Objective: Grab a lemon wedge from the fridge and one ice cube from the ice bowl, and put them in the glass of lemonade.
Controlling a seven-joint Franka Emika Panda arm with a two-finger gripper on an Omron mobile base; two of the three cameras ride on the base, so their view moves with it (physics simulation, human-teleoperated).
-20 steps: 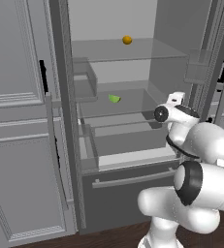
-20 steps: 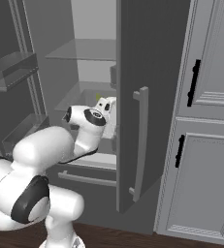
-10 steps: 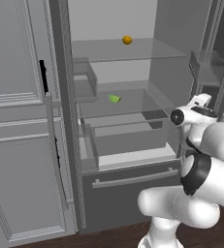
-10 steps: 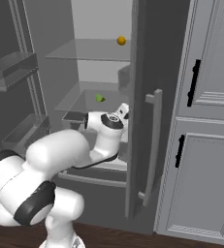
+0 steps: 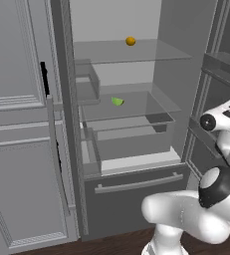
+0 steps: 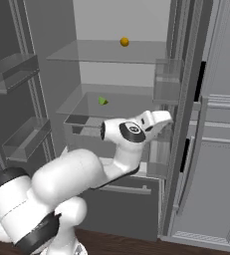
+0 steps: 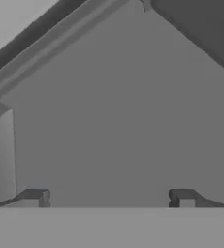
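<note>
Left base view: fridge (image 5: 61,99) open, lemon wedge (image 5: 117,101) on middle glass shelf (10 o'clock of arm), ungrabbed. Tool (image 7: 108,196) wide open, empty. Wedge and ice both left.

Fridge (image 5: 186,74) stands open; glass shelves (image 5: 136,50) seemingly limit headroom.

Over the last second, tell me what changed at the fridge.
The right-hand door of the fridge swung further open, and the arm swung right with it. The gripper is open, holding nothing. The lemon wedge stayed on its glass shelf, the small orange fruit on the shelf above.
</note>
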